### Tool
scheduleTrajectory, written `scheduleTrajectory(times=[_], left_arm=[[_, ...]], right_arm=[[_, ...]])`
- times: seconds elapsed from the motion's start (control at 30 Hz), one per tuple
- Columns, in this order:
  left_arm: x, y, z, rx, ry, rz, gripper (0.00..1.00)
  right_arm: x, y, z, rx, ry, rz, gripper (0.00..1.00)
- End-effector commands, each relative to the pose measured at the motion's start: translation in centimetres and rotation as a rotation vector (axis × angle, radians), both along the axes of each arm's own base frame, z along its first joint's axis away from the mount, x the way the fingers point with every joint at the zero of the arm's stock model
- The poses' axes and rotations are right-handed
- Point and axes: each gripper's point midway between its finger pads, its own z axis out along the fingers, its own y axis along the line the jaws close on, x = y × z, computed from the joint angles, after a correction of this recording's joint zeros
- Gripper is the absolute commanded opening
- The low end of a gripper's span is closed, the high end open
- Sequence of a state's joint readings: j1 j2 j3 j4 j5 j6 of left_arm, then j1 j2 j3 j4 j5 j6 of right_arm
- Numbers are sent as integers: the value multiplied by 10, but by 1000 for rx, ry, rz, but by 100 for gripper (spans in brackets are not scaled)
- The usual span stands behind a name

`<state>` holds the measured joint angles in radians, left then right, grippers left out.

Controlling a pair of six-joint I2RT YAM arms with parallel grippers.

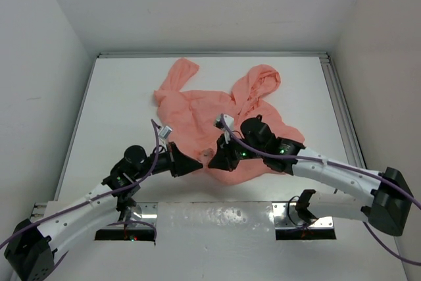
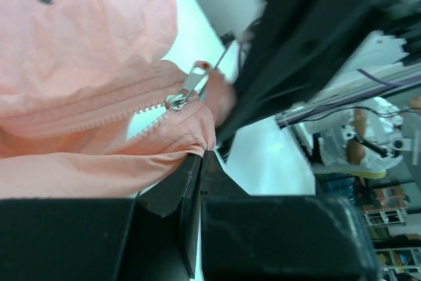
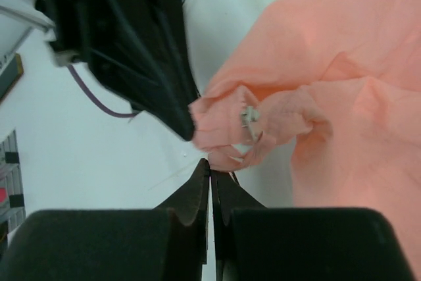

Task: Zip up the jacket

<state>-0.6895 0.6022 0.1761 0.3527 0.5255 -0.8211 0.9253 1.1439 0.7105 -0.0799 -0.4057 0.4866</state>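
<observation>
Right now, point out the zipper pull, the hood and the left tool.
zipper pull [image 2: 191, 81]: left wrist view, metal tab.
hood [image 1: 258, 83]: top view, its middle.
left tool [image 2: 201, 157]: left wrist view, between fingertips.

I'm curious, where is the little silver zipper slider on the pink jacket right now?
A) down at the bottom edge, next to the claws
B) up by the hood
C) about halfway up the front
A: in the left wrist view the silver slider sits at the bottom end of the zipper teeth on the jacket, right beside the hem fabric pinched in the left gripper.
</observation>
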Motion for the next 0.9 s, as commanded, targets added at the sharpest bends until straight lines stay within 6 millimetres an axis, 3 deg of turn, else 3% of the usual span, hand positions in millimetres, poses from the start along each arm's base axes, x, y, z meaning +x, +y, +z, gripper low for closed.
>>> scheduleTrajectory(times=[0.0, 0.13, 0.23, 0.47, 0.57, 0.63, 0.67, 0.7, 0.87], left_arm=[[5, 1, -3, 53, -32, 20, 0], [8, 8, -26, 167, -35, 34, 0], [3, 6, -30, 179, -43, -1, 0], [-12, 7, -12, 118, -100, -58, 0], [-17, 10, -15, 120, -96, -68, 0], [-19, 10, -10, 103, -100, -72, 0], [-20, 10, -8, 102, -101, -71, 0], [-21, 11, -10, 112, -99, -75, 0], [-23, 12, -9, 105, -100, -83, 0]], right_arm=[[3, 0, 34, 74, -50, -24, 0], [-4, 0, 57, 94, -25, -5, 0], [3, 11, 64, 94, 1, -10, 0], [55, 39, 23, -8, 41, -167, 0], [77, 45, 9, -24, 49, -240, 0], [82, 45, -6, -33, 90, -277, 0], [95, 46, -5, 4, 111, -323, 0], [97, 42, -24, -14, 149, -347, 0], [126, 27, -43, 20, 171, -508, 0]])
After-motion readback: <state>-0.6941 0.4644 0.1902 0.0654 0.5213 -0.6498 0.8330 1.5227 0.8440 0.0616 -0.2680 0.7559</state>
